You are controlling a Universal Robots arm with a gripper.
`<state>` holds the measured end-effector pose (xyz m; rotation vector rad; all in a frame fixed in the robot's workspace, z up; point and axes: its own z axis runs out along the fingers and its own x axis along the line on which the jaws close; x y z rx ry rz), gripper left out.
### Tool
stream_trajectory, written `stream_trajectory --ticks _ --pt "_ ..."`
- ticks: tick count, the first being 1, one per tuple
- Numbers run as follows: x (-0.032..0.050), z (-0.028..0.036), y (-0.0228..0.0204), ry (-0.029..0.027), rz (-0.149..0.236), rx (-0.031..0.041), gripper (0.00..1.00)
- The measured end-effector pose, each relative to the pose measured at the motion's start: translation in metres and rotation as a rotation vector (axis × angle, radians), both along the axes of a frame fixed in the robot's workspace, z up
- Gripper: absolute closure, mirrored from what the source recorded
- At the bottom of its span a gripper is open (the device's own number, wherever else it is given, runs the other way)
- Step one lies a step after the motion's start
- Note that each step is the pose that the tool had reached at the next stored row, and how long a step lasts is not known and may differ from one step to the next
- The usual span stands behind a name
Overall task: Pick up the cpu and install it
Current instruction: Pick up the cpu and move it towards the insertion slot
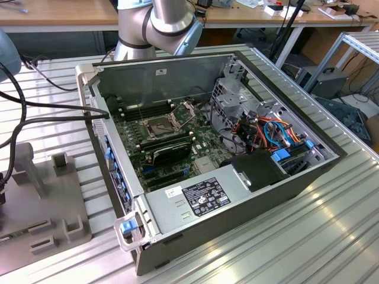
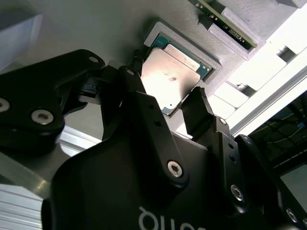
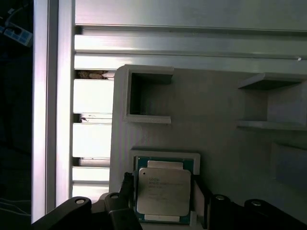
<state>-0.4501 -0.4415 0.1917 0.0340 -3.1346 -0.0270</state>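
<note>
An open grey computer case [image 1: 166, 80] is laid on a ribbed aluminium table [image 1: 320, 236]. A green motherboard [image 1: 204, 136] is exposed inside.

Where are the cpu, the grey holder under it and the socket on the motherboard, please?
cpu [image 3: 164, 190]: first wrist view, middle of its metal lid.
grey holder [image 3: 216, 143]: first wrist view, bare flat face.
socket [image 1: 160, 126]: exterior view, its centre.

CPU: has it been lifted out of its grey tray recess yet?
No, the cpu lies flat inside the grey tray's recess.
</note>
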Motion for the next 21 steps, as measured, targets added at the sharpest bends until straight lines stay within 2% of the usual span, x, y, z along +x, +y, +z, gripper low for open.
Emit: stream_trajectory --ticks 6,8,17,21 --pt "0.0 0.0001 0.0 0.0 0.0 0.0 0.4" --pt "0.0 0.0003 0.0 0.0002 0.0 -0.0001 0.45" --pt "0.0 0.0003 0.0 0.0 0.0 0.0 0.46" --pt "0.0 0.0036 0.0 0.0001 0.0 -0.0003 0.46"
